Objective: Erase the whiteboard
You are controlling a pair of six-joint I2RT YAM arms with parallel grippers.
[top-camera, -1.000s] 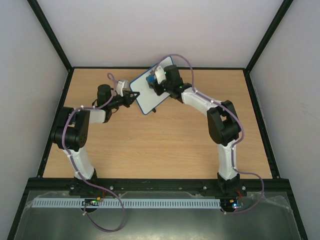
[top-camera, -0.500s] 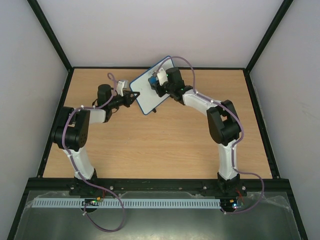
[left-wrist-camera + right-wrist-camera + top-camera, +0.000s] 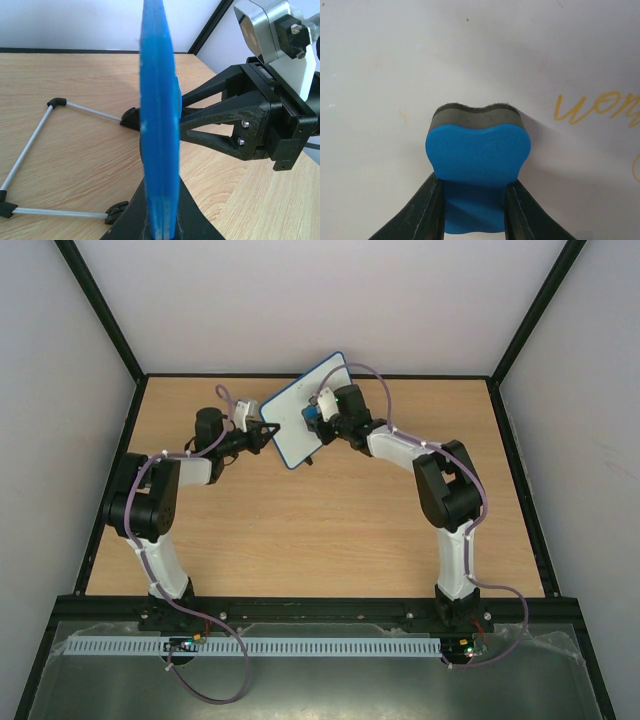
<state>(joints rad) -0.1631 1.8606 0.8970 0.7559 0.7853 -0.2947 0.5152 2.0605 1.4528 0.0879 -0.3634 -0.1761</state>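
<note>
Whiteboard (image 3: 290, 408), its edge clamped tight in your left gripper (image 3: 271, 429); your right gripper (image 3: 474, 192) pinches the eraser (image 3: 477, 147) flat against its face.

We find the whiteboard (image 3: 300, 420) standing tilted on the table (image 3: 300, 540), toward the far edge and about midway across. At the whiteboard's left edge sits the left gripper (image 3: 268, 432), clamped over that edge, its arm reaching in from the whiteboard's left. On the whiteboard's front face we see the eraser (image 3: 477, 150) pressed against it, pinched in the right gripper (image 3: 314, 420), whose arm comes in from the whiteboard's right. In the right wrist view, scribbles (image 3: 600, 107) lie on that face to the right of the eraser. Behind the whiteboard, on the side away from the eraser, a wire stand (image 3: 25, 147) lies flat on the table, running up to the whiteboard's base.
</note>
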